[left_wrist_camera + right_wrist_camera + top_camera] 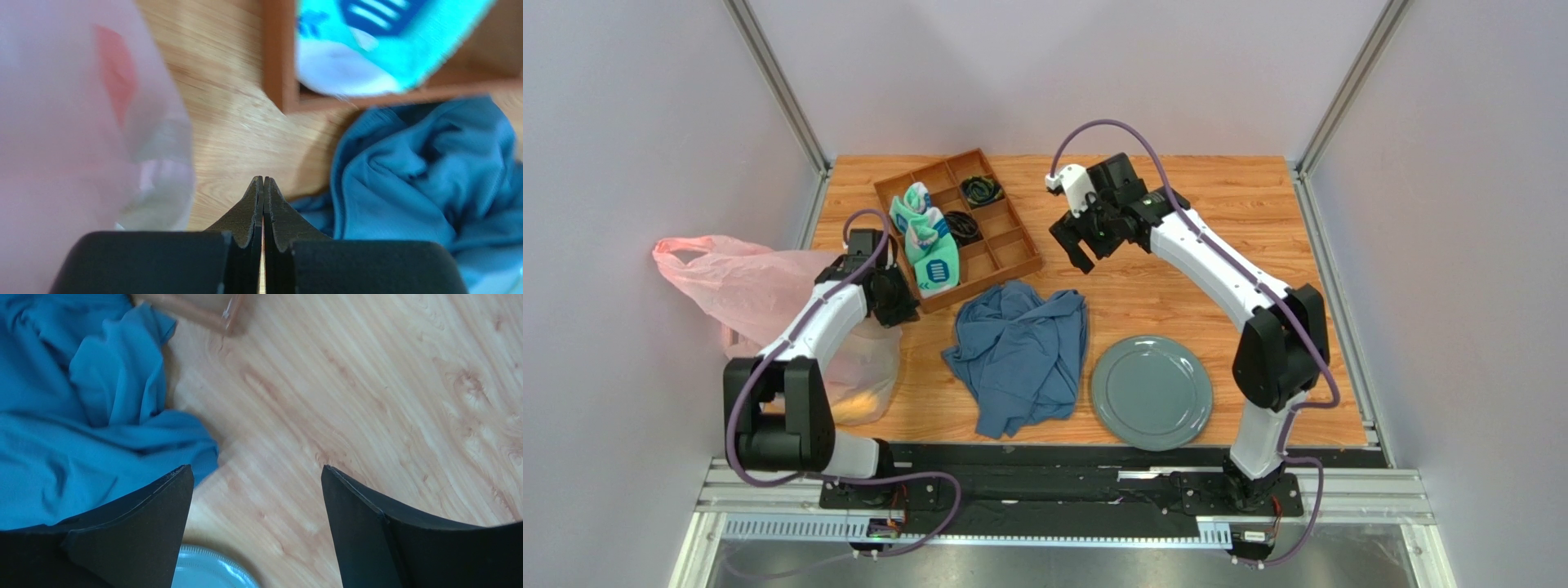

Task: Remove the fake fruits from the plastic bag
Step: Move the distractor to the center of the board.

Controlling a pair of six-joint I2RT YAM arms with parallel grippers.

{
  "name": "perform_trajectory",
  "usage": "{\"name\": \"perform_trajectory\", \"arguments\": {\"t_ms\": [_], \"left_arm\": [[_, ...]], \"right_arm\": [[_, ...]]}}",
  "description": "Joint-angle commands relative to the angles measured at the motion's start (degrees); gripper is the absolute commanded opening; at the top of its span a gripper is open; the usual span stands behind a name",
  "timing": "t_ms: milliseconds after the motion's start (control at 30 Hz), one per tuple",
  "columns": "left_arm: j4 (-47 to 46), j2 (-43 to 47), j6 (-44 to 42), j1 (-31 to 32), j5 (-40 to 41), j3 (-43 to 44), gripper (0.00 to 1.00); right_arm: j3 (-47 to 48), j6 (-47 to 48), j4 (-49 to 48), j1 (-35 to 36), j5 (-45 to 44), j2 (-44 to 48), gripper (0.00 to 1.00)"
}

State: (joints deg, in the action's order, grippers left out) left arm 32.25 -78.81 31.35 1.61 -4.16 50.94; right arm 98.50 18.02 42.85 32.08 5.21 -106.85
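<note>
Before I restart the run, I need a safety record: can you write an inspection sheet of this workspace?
Surface: wooden table, no spills seen.
Job's things: pink plastic bag slumped at the left edge; no fake fruits seen outside it.
Clutter: blue cloth, grey plate, wooden tray holding socks.
Grippers: left gripper shut, empty, beside the bag; right gripper open above the table.
Cables: purple cables looped along both arms.
Surroundings: plain walls, metal frame and rails.

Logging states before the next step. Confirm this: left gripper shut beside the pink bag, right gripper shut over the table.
One error. The left gripper is shut beside the pink bag, but the right gripper is open: the right wrist view shows its jaws apart over the table.
</note>
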Motion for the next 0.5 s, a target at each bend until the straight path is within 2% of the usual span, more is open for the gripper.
{"name": "perform_trajectory", "arguments": {"t_ms": [0,233,300,400,467], "left_arm": [[3.08,-5.2,5.03,-0.9,5.82,4.25,0.0],[4.05,-20.48,8.46,-0.38,11.8,16.45,0.01],[4.23,-23.83,8.29,1.11,13.48,23.04,0.19],[1.42,-31.04,3.64,4.17,5.26,32.09,0.18],[0.98,-35.09,2.22,6.64,2.86,37.53,0.17]], "right_arm": [[-4.62,4.3,2.67,0.8,4.19,9.19,0.8],[-14.82,7.03,4.7,0.8,3.75,22.1,0.82],[-17.02,7.73,5.14,0.8,3.58,23.78,0.82],[-19.13,8.34,5.49,0.8,2.96,25.46,0.82],[-19.75,8.87,5.23,0.8,2.35,25.29,0.82]]}}
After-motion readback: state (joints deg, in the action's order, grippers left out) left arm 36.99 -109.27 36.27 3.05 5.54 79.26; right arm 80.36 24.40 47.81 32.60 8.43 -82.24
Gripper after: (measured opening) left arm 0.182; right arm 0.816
